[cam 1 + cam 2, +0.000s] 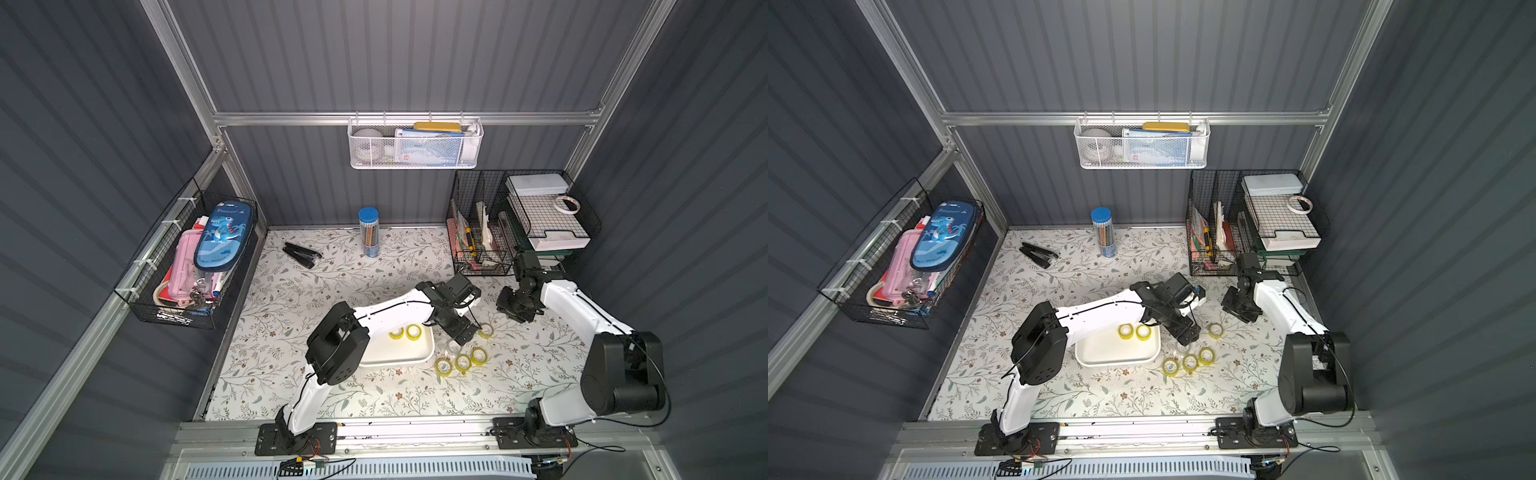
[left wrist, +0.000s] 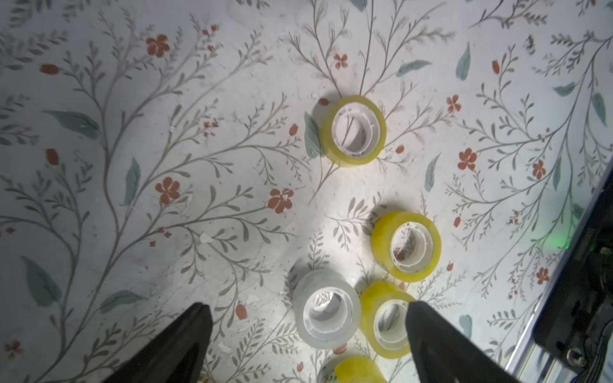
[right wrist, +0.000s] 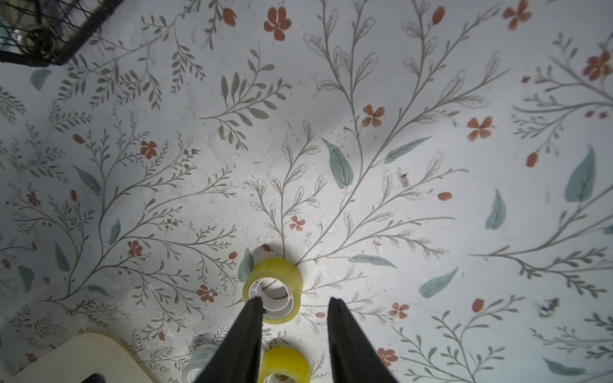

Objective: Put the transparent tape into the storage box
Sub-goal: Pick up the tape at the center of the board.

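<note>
Pencil case point(image 1: 224, 235) lettered "Dinosaur", floral-print table point(image 1: 291, 332), grey ribbed walls point(image 1: 415, 62), my left gripper point(image 2: 306, 305) spread wide, empty, transparent tape point(image 2: 326, 308) on the table beneath it, storage box point(image 1: 399, 352) just beside, my right gripper point(image 3: 295, 300) part-spread, holding nothing, yellow tape point(image 3: 272, 290) past its tips.

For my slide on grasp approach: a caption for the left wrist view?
Open left claw framing a clear tape roll beside yellow tape rolls on the floral tabletop.
</note>
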`<state>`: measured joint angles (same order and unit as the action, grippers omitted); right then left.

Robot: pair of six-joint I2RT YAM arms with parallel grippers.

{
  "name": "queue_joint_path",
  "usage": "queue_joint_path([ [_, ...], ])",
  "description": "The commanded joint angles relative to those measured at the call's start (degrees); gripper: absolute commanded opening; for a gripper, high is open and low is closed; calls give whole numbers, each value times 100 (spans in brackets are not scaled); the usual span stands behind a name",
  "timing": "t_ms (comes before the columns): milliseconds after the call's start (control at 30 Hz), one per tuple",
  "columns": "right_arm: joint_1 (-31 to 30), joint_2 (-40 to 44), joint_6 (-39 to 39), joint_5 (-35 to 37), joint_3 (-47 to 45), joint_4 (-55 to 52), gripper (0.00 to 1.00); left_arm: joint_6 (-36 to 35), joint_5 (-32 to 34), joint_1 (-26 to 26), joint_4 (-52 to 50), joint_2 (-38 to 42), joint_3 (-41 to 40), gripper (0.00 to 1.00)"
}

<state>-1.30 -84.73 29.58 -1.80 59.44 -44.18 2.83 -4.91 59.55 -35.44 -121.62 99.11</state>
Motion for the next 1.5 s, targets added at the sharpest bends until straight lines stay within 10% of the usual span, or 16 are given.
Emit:
queue_joint_path([
  [0, 24, 186, 59, -40, -132, -20, 38, -364, -103, 282, -165, -15, 175, 97],
  [800, 41, 1488, 25, -106, -204, -185, 37, -277, 825, 688, -28, -1304, 980, 73],
  [1267, 35, 1705, -12, -41, -257, -205, 36, -178, 908, 804, 30, -1214, 700, 0],
  [1467, 39, 1694, -34, -215, -240, -205, 37, -79, 1257, 787, -192, -746, 625, 0],
])
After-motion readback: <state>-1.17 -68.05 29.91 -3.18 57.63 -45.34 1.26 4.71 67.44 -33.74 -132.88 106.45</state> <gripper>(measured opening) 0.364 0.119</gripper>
